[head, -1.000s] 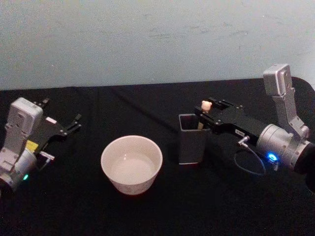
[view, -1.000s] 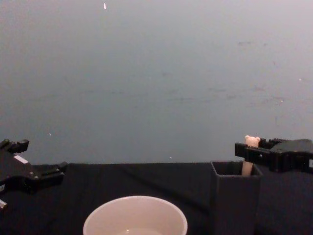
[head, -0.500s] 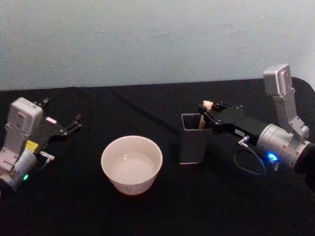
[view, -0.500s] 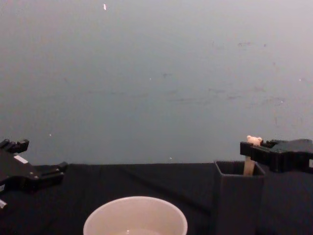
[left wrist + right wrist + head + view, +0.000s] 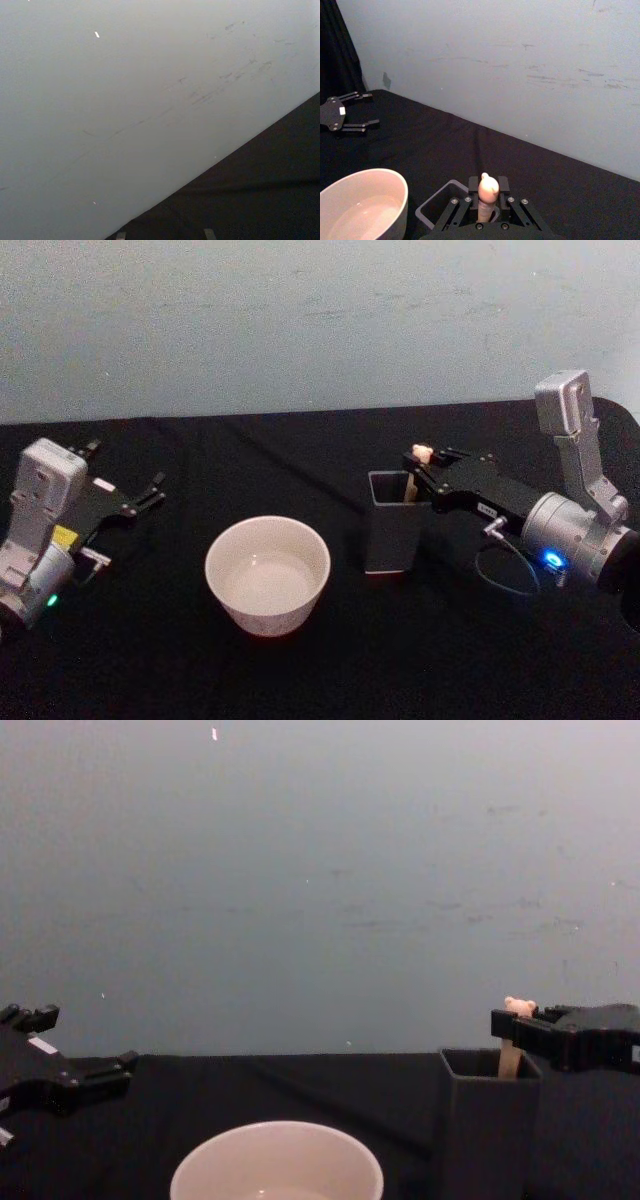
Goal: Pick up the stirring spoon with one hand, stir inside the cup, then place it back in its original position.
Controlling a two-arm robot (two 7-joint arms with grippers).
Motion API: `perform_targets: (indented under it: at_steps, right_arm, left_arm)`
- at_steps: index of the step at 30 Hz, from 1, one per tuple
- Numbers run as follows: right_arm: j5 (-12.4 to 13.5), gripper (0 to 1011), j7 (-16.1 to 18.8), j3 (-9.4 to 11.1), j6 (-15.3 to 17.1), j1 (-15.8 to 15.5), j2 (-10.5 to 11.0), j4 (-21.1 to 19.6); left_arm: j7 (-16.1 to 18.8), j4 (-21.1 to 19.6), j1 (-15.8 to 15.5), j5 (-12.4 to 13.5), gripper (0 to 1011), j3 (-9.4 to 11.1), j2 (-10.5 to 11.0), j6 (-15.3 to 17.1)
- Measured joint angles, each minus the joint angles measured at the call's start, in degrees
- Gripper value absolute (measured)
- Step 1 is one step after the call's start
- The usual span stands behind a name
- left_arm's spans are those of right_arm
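right gripper [image 5: 415, 472] clamped on spoon [image 5: 421, 452] in holder [image 5: 392, 530]; a skewed lift could topple the holder. left gripper [image 5: 125, 475] parked far left, jaws apart.

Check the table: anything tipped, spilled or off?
Nothing stands out. The cup and the dark grey holder stand upright; the stirring spoon stands in the holder, gripped by the right pincer. The left pincer sits open at the left.

R gripper [image 5: 416, 468], clamped on stirring spoon [image 5: 421, 452] handle, has edged slightly right since 1 s ago. Holder [image 5: 392, 535] shifted right w/ it.
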Motion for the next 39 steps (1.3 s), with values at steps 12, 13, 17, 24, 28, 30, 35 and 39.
perform_targets:
  at_steps: [12,13,17,24,28,30,35,39]
  right_arm:
    - [2.33,221,1.31,0.41,0.69,-0.09,0.85,-1.64]
    - [2.55,221,1.31,0.47,0.75,-0.09,0.89,-1.84]
    - [3.53,222,1.28,0.75,1.01,-0.02,1.16,-2.73]
    - [6.02,221,0.82,1.45,2.22,0.41,1.84,-4.76]
    - [7.16,221,0.17,1.81,2.66,0.59,2.16,-5.95]
    - [7.63,221,-0.03,1.98,2.7,0.66,2.3,-6.42]
    - [8.92,221,-0.84,2.45,2.64,1.08,2.63,-7.66]
    - [9.75,221,-1.38,2.65,2.46,1.63,2.65,-8.09]
  left_arm:
    - [0.0,0.0,0.0,0.0,1002,0.0,0.0,0.0]
    - [0.0,0.0,0.0,0.0,1001,0.0,0.0,0.0]
    - [0.0,0.0,0.0,0.0,1001,0.0,0.0,0.0]
    - [0.0,0.0,0.0,0.0,1001,0.0,0.0,0.0]
    - [0.0,0.0,0.0,0.0,1001,0.0,0.0,0.0]
    - [0.0,0.0,0.0,0.0,1001,0.0,0.0,0.0]
    - [0.0,0.0,0.0,0.0,1001,0.0,0.0,0.0]
    - [0.0,0.0,0.0,0.0,1002,0.0,0.0,0.0]
